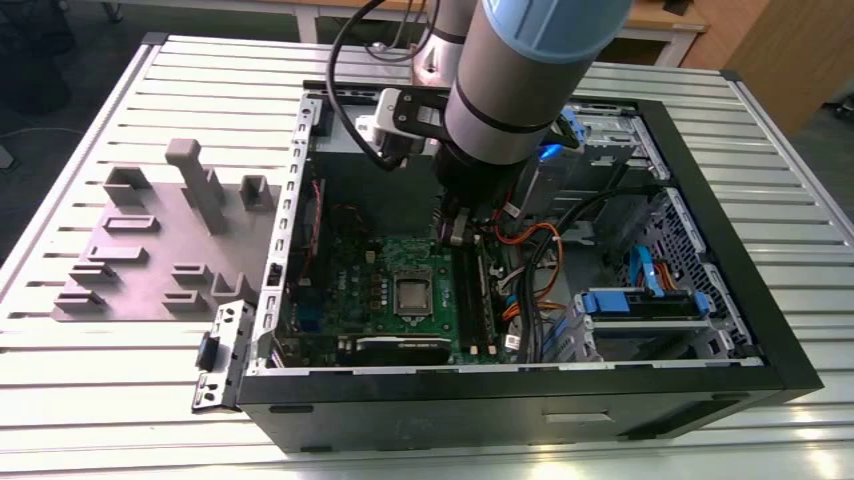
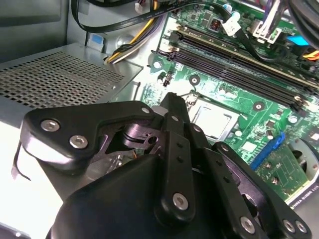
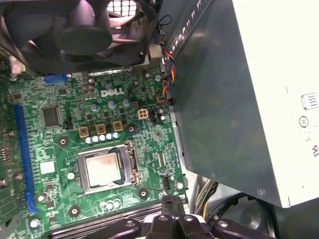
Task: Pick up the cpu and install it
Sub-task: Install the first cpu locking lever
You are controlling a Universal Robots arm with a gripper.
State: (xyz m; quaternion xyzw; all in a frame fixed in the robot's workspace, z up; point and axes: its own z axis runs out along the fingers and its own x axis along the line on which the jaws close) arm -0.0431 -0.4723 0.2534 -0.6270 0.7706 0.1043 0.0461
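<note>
In the exterior view, one robot arm reaches down into one open computer case lying on a slatted metal table. One grey fixture block sits on the table at the exterior view's left of the case. Inside lies one green motherboard, and the cpu rests flat in its socket near the board's middle. The gripper hangs just above the board, beside the socket and apart from the chip.

In the second wrist view, the gripper's black linkage covers the foreground; the cpu shows beyond it, seated in the socket frame, next to two long memory slots.

In the first wrist view, the cpu lies level, silvery face upward; it is square, with no long axis, its edges parallel to the socket bracket. One fan and one blue slot show. The gripper carries nothing, and its two fingertips meet, closed.
</note>
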